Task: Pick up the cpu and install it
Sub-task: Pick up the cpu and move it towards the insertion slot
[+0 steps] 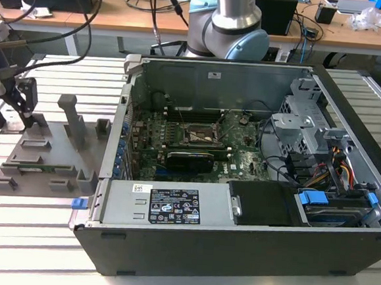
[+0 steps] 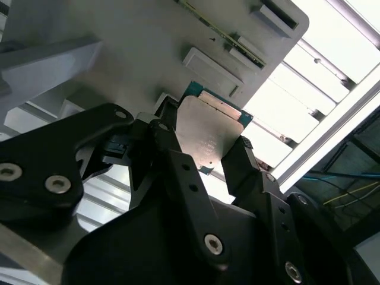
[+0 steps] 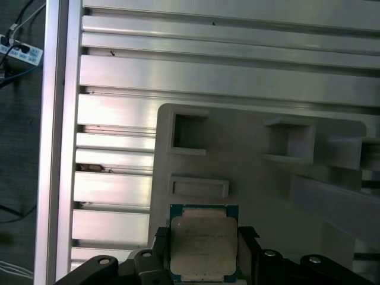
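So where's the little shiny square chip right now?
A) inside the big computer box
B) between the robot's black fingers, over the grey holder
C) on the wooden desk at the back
B: in both wrist views the cpu sits between the fingers of the gripper, over the grey holder block and outside the computer case.

— Exterior view?
— High, set back, looking down on the open case (image 1: 240, 186) and grey holder (image 1: 51, 151)
— Wrist views?
— Both sit close above that holder, sharing the cpu (image 2: 208, 127) (image 3: 203, 240) and the gripper (image 2: 205, 148) (image 3: 205, 243)
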Robot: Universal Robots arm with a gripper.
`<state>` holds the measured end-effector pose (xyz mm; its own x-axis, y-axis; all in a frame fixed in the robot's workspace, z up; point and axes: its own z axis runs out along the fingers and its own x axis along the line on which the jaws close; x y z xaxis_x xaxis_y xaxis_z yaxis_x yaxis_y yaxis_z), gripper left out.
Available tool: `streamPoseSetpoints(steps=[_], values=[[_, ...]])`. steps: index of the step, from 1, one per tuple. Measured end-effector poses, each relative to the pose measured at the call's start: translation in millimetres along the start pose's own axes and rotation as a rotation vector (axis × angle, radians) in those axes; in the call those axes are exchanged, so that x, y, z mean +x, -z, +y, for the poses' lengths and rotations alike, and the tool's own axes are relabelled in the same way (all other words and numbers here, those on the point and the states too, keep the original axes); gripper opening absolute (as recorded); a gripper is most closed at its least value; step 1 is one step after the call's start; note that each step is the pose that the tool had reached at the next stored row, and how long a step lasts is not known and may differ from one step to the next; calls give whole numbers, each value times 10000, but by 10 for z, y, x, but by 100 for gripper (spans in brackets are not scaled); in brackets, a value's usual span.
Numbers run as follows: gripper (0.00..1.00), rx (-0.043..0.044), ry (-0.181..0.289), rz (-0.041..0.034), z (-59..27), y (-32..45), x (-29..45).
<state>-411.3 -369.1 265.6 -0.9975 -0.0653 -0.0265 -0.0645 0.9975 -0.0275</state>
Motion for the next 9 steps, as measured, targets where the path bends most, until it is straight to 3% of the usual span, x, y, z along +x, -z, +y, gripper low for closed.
streamPoseSetpoints(steps=[9], values=[[55, 0, 0, 0, -5, 168, -4]])
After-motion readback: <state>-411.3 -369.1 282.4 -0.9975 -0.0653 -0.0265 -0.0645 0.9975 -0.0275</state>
